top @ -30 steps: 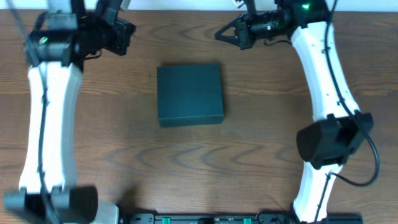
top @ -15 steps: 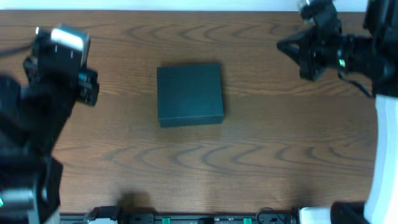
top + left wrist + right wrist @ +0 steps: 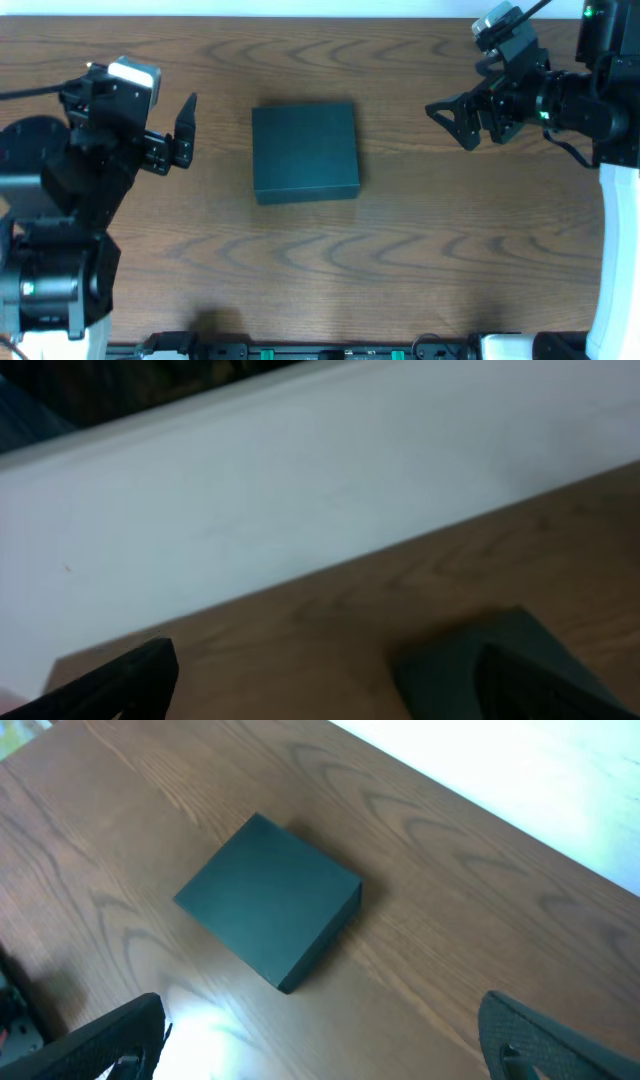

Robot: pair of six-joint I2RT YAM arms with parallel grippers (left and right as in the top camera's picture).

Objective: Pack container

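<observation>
Shoving the shut container point(image 3: 305, 152) across the counter point(image 3: 400, 250) seems the risk (nothing pins it). Left claw point(image 3: 183, 130) and right claw point(image 3: 452, 121) both hang released, empty.

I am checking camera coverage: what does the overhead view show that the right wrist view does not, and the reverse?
Overhead only: the left arm, the left gripper and the whole right gripper, both open and apart from the box. Right wrist only: its own fingertips close up, and glare on the table. Both: the closed box on the table.
</observation>
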